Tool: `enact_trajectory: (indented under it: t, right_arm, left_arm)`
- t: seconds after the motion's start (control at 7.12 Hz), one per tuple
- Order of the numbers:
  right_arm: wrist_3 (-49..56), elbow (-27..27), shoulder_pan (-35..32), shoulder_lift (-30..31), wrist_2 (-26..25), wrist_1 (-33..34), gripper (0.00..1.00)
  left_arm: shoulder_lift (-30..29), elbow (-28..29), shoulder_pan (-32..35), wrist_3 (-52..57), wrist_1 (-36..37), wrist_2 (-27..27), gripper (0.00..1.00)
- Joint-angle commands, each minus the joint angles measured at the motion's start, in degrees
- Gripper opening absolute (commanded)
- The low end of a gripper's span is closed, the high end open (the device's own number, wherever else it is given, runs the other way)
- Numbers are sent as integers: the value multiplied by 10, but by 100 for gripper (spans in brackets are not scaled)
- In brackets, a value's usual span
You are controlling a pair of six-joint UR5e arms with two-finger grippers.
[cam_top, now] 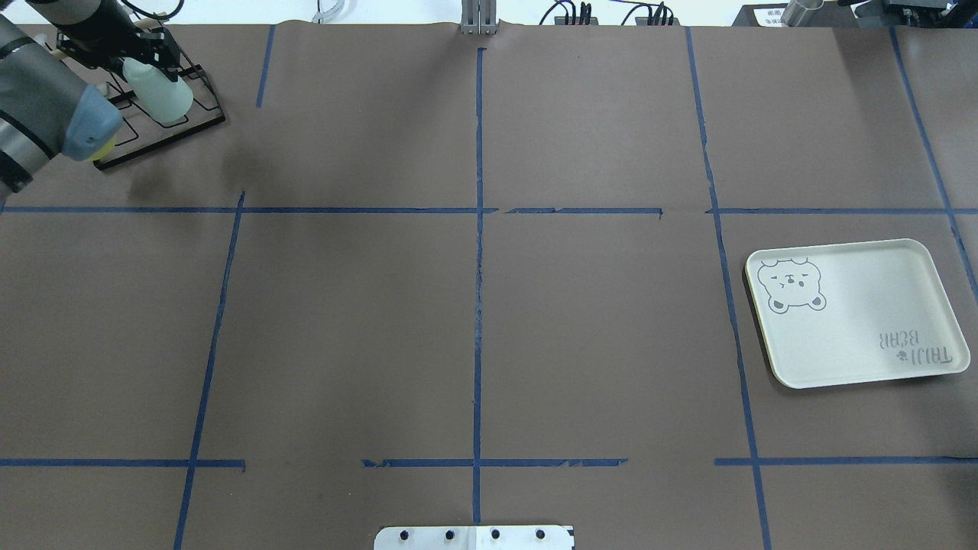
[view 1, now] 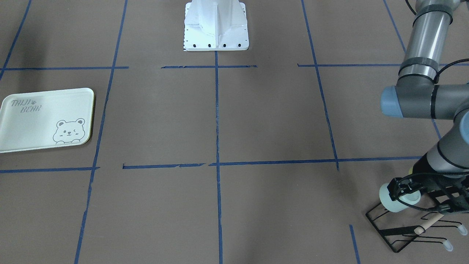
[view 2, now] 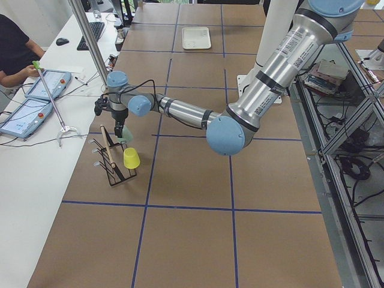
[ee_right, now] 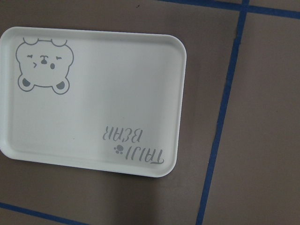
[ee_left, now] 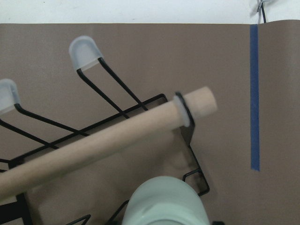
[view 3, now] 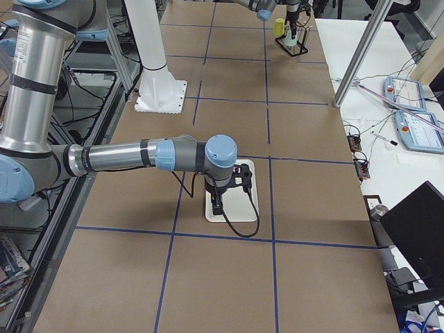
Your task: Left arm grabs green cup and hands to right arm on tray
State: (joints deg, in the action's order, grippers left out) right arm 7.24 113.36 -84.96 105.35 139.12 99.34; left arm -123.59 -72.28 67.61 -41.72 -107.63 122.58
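Green cup [view 1: 397, 205] was seen tilted over a black wire rack [view 1: 397, 231] at the counter's far left corner, straddled by the left jaws; grip could not be told. The right jaws, above the tray [cam_top: 856, 359], were open and empty.

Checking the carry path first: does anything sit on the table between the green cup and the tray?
Nothing visible does. Between the green cup at the rack and the tray, only brown table and blue tape lines show.
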Motion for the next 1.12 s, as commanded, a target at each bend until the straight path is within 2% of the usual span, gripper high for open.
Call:
enact_trajectory:
  t: [0.0, 0.14, 0.42, 0.56, 0.7, 0.84, 0.98]
  right_arm:
    - [1, -2, 6, -3, 0, 0, 100]
    - [1, -6, 11, -4, -2, 1, 100]
    - [1, -7, 18, -6, -1, 0, 100]
    - [-6, -5, 26, -7, 20, -2, 100]
    - [-22, -8, 60, -17, 70, -10, 100]
    - [-65, -10, 70, -31, 83, -22, 99]
    - [-71, -13, 79, -31, 84, -68, 99]
  left_arm:
    - [71, -126, 37, 1, 4, 39, 7]
    - [96, -185, 52, 1, 21, 37, 7]
    - [106, -232, 61, -9, 29, 40, 8]
    - [100, -233, 59, -56, 23, 50, 8]
    - [97, -243, 43, -144, 9, 70, 8]
    - [97, -261, 6, -223, -30, 80, 8]
    - [96, -276, -27, -323, -66, 80, 8]
